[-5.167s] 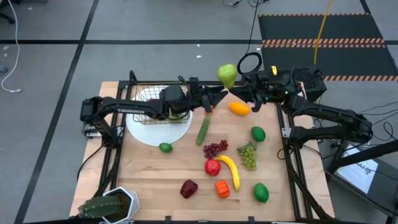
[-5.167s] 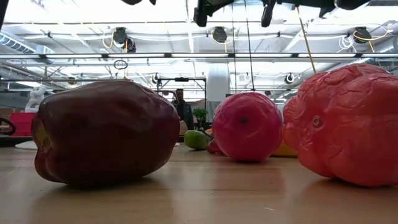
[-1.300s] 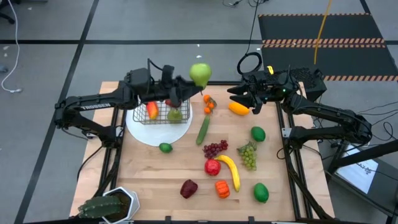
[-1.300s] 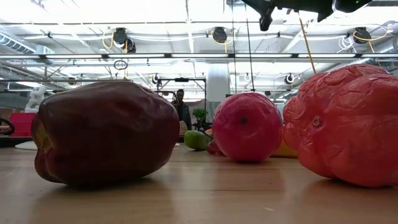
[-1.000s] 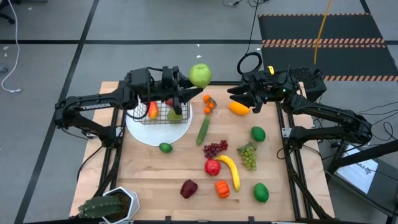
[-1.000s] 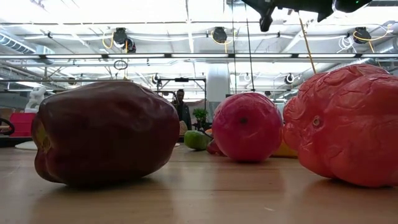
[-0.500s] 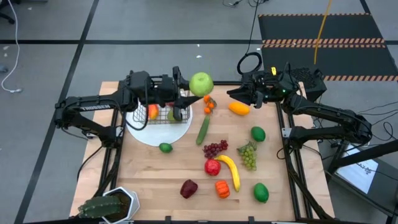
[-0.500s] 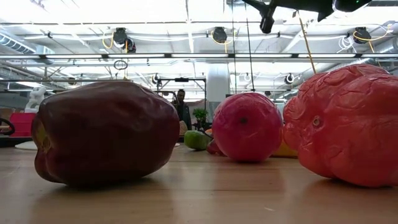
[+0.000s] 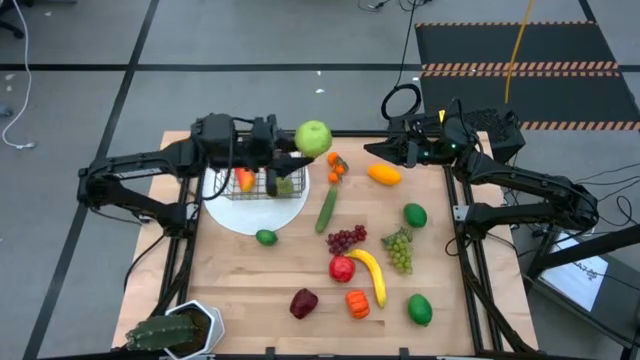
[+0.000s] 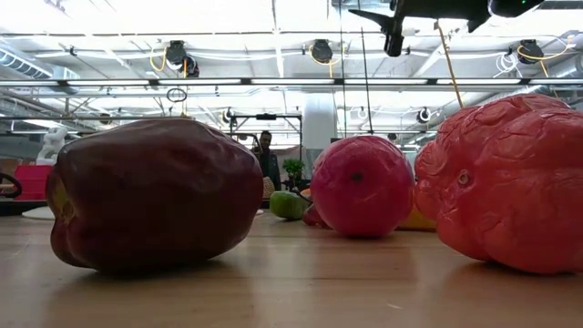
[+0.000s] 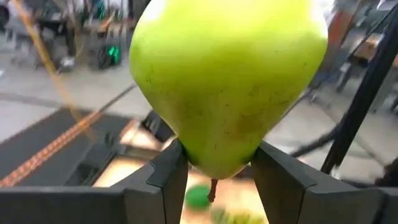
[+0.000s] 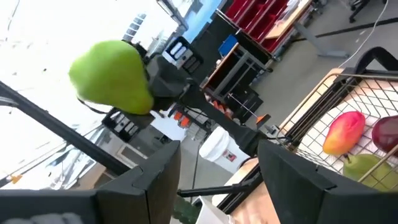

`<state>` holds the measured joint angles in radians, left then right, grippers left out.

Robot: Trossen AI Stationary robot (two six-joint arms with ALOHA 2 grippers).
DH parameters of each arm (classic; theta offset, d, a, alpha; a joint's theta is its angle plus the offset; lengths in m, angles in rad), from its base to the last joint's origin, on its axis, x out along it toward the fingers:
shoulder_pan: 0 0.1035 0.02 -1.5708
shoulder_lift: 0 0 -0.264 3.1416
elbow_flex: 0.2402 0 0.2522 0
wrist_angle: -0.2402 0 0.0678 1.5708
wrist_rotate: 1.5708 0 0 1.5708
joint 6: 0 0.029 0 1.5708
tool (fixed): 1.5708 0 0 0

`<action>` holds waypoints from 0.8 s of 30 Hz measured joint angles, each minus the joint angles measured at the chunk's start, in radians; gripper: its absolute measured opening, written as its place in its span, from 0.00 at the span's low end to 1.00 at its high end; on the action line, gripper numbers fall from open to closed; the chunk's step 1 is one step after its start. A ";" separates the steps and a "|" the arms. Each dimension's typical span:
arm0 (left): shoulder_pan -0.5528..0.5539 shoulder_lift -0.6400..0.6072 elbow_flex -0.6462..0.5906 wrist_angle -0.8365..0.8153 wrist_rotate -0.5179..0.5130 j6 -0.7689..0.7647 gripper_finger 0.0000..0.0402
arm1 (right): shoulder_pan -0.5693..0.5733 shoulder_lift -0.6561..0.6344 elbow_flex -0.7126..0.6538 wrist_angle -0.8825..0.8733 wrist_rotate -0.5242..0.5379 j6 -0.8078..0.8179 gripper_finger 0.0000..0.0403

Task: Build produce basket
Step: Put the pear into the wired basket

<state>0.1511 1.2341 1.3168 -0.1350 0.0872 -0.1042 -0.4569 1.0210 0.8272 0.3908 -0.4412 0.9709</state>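
Note:
My left gripper is shut on a green pear, high above the right end of the dark wire basket. The basket stands on a white plate and holds a mango, a red apple and a green pear. My right gripper is open and empty, raised above an orange fruit at the far right. The right wrist view shows the held pear and the basket. My left gripper pinches the pear's narrow stem end between its two fingers, one on each side. The fingers point roughly level toward the table's right. The pear's broad end sticks out beyond the fingertips, and the pear is lifted clear of the basket and table.
Loose on the table: a cucumber, small orange fruits, limes, purple grapes, green grapes, a red apple, a banana, a dark red fruit, an orange pepper. A potted plant stands at the near left corner.
My left gripper has turned to point more level toward the table's right. It has drawn the pear a little toward the near edge and left, and the pear is still held clear above the basket. My right gripper has opened, staying almost in place.

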 joint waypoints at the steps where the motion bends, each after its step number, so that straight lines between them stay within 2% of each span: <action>1: 0.000 -0.020 0.000 -0.064 -0.018 0.004 0.41 | 0.001 0.000 0.000 -0.001 0.000 -0.012 0.52; 8: 0.049 -0.089 0.001 -0.401 -0.190 -0.001 0.41 | 0.002 0.000 0.000 -0.023 -0.003 0.009 0.52; 16: 0.164 -0.030 0.000 -0.804 -0.196 -0.068 0.41 | 0.001 0.000 0.000 -0.055 -0.004 -0.050 0.52; 20: 0.216 0.024 0.000 -0.936 -0.196 -0.111 0.41 | -0.001 0.000 0.000 -0.081 -0.005 -0.086 0.52; 24: 0.260 0.094 0.000 -0.995 -0.193 -0.109 0.41 | -0.001 0.000 0.000 -0.106 -0.008 -0.124 0.52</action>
<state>0.4111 1.3279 1.3170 -1.1300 -0.1055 -0.2133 -0.4583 1.0210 0.8272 0.2852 -0.4488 0.8471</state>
